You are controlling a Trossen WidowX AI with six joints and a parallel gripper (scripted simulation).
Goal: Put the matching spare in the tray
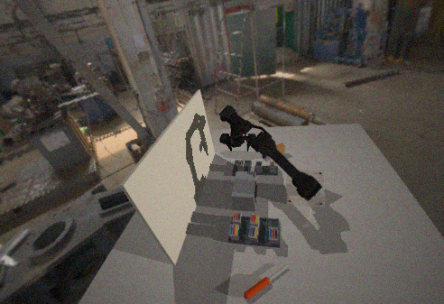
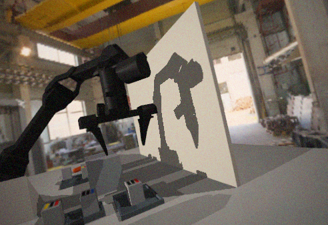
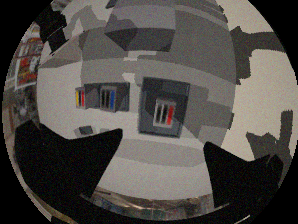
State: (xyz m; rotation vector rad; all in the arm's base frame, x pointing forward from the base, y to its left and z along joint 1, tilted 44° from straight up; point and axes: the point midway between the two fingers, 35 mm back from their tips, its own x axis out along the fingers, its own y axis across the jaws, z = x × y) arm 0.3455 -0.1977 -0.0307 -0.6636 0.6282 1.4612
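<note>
A grey unit (image 2: 135,192) (image 3: 164,114) with two black stripes and one red stripe on top stands upright inside the dark tray (image 2: 125,213) (image 3: 141,107). My gripper (image 1: 239,150) (image 2: 125,149) (image 3: 166,141) is wide open and empty, above the tray and clear of the unit. In the front rack (image 1: 241,242), several grey units (image 1: 254,232) show coloured stripes. A blue-striped unit (image 2: 89,201) (image 3: 107,98) and a yellow-and-red-striped unit (image 2: 52,213) (image 3: 80,98) stand beside the tray. The frames do not show clearly which unit is mounted, nor its back code.
A large grey block (image 1: 244,191) (image 2: 105,175) stands between the front rack and the tray. A tall cream panel (image 1: 167,178) (image 2: 180,95) rises along one side. An orange-handled screwdriver (image 1: 257,288) lies near the front, and a small tan block (image 1: 281,148) is behind the arm.
</note>
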